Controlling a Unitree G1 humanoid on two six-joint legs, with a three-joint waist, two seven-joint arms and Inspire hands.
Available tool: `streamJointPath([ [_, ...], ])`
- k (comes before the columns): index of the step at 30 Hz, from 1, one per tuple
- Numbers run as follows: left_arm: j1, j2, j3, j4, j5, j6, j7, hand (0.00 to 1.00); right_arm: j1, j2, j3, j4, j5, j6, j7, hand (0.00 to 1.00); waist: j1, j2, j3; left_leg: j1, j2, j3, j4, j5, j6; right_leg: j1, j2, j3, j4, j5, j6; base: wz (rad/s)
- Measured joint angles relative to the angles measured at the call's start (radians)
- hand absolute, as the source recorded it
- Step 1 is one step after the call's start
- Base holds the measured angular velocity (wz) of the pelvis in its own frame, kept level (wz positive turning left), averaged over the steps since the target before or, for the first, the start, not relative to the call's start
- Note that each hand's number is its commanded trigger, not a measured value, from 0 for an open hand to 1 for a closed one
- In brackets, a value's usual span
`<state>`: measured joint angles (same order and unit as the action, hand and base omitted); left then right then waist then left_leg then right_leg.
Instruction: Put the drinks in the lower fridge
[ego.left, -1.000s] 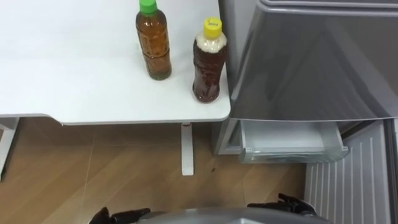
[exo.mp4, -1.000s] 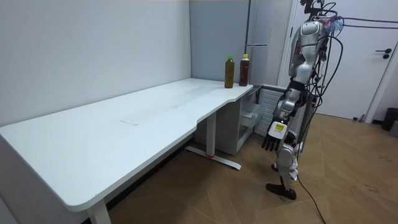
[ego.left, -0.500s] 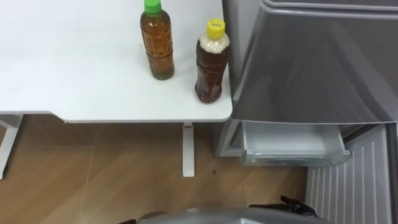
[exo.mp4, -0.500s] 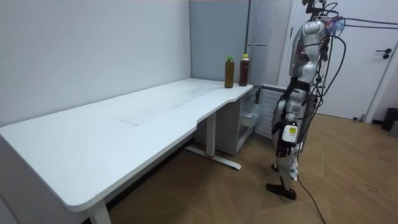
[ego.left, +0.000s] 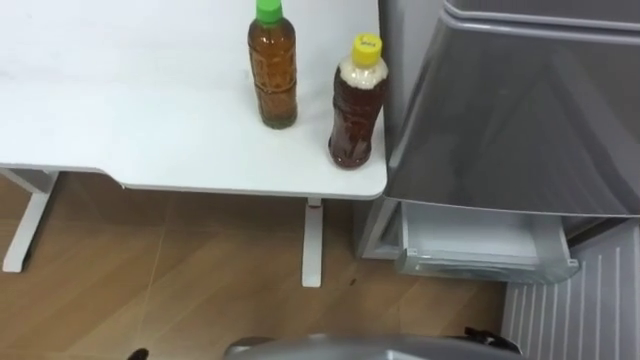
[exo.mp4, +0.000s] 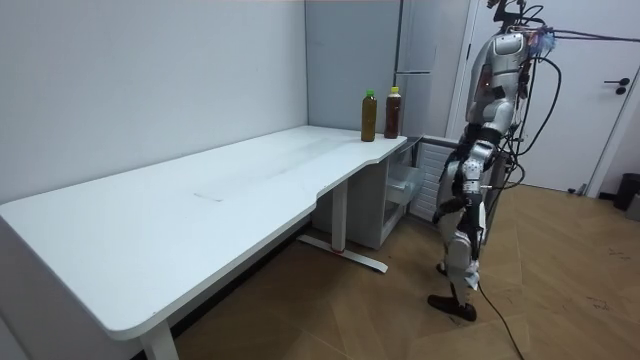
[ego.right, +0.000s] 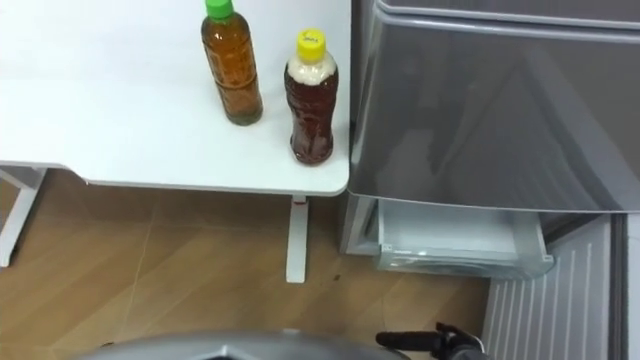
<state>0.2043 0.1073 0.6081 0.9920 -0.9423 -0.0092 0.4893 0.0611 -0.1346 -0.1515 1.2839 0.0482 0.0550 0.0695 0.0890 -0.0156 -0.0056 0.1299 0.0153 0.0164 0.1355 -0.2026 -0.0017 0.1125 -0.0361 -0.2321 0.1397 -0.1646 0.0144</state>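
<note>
Brown bottles (ego.left: 273, 70) (ego.left: 357, 110) stand on table (ego.left: 120, 100); left robot hand (exo.mp4: 448, 202), right robot hand (ego.right: 430, 342) unreadable.

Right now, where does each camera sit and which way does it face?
Left eye view: on the head, looking down at the table corner, green-capped bottle, yellow-capped bottle and fridge; torso at bottom edge.
Right eye view: same head, same scene slightly offset; right robot hand at bottom edge.
Room view: standing off in the room, facing along the table toward the fridge; whole robot stands there.
Shared: bottles, table and fridge in all three.
</note>
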Motion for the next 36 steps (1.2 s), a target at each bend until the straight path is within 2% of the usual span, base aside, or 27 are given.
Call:
streamJointPath([
  [2,0.0,0.004,-0.032,-0.075,0.007,-0.044,0.051,0.0,0.009,-0.016,0.0,-0.012,-0.033,-0.001,-0.016,0.0,-0.001,0.002,0.0001,0.0,-0.001,-0.001,0.001,0.0,0.0,0.002,-0.001,-0.001,0.002,-0.001,0.001,0.0],
  [5,-0.026,0.024,-0.069,-0.119,0.028,-0.074,0.125,0.0,0.018,-0.027,0.005,-0.015,-0.073,0.0,-0.042,0.0,-0.004,0.004,0.0001,-0.001,-0.002,0.001,0.001,0.0,0.0,0.001,-0.002,0.0,0.005,-0.001,0.001,0.0],
  [9,-0.028,0.025,-0.125,-0.252,0.064,-0.115,0.245,0.0,0.033,-0.026,0.009,-0.034,-0.099,-0.002,-0.069,0.0,-0.017,0.002,-0.0001,-0.006,-0.005,-0.01,0.002,0.0,0.001,-0.001,-0.006,-0.007,0.011,-0.003,0.003,0.06],
  [11,-0.049,0.027,-0.14,-0.313,0.136,-0.152,0.303,0.0,0.037,-0.026,0.01,-0.044,-0.122,-0.014,-0.076,0.0,-0.023,0.003,-0.0004,-0.014,-0.009,-0.019,0.005,0.001,0.002,-0.011,-0.009,-0.015,0.012,-0.004,0.004,0.08],
  [14,-0.069,0.028,-0.14,-0.367,0.219,-0.187,0.362,0.0,0.039,-0.026,0.013,-0.044,-0.142,-0.026,-0.078,0.0,-0.021,0.005,-0.0011,-0.013,-0.01,-0.018,0.01,0.001,0.002,-0.014,-0.01,-0.016,0.015,-0.004,0.004,0.0],
  [15,-0.071,0.028,-0.14,-0.38,0.236,-0.191,0.374,0.0,0.042,-0.026,0.013,-0.044,-0.145,-0.031,-0.078,0.0,-0.021,0.005,-0.0012,-0.013,-0.01,-0.018,0.011,0.001,0.002,-0.015,-0.011,-0.017,0.015,-0.004,0.004,0.0],
  [20,-0.075,0.03,-0.14,-0.501,0.465,-0.227,0.459,0.0,0.055,-0.026,0.012,-0.043,-0.172,-0.048,-0.082,0.0,-0.028,0.009,-0.0008,-0.013,-0.01,-0.022,0.013,0.0,0.002,-0.016,-0.011,-0.016,0.018,-0.004,0.004,0.0],
  [25,-0.076,0.039,-0.142,-0.638,0.53,-0.246,0.505,0.0,0.059,-0.026,0.023,-0.044,-0.171,-0.054,-0.081,0.0,-0.029,0.012,-0.0004,-0.011,-0.01,-0.022,0.012,0.0,0.003,-0.017,-0.012,-0.013,0.031,-0.007,0.003,0.0],
  [28,-0.076,0.04,-0.143,-0.681,0.591,-0.276,0.508,0.0,0.059,-0.026,0.034,-0.042,-0.171,-0.06,-0.08,0.0,-0.03,0.011,0.0007,0.002,-0.01,-0.022,0.011,0.0,0.003,-0.008,-0.012,-0.014,0.03,-0.007,0.003,0.0],
  [32,-0.072,0.04,-0.162,-0.768,0.647,-0.279,0.509,0.0,0.059,-0.026,0.051,-0.02,-0.174,-0.077,-0.082,0.0,-0.03,0.004,0.0013,0.001,-0.011,-0.024,0.013,0.0,0.003,-0.009,-0.012,-0.015,0.029,-0.007,0.003,0.0],
  [36,-0.068,0.04,-0.159,-0.88,0.688,-0.279,0.5,0.0,0.06,-0.027,0.051,0.004,-0.177,-0.075,-0.08,0.0,-0.028,0.003,0.0009,-0.001,-0.012,-0.024,0.011,0.0,0.003,-0.015,-0.012,-0.008,0.03,-0.009,0.005,0.0],
])
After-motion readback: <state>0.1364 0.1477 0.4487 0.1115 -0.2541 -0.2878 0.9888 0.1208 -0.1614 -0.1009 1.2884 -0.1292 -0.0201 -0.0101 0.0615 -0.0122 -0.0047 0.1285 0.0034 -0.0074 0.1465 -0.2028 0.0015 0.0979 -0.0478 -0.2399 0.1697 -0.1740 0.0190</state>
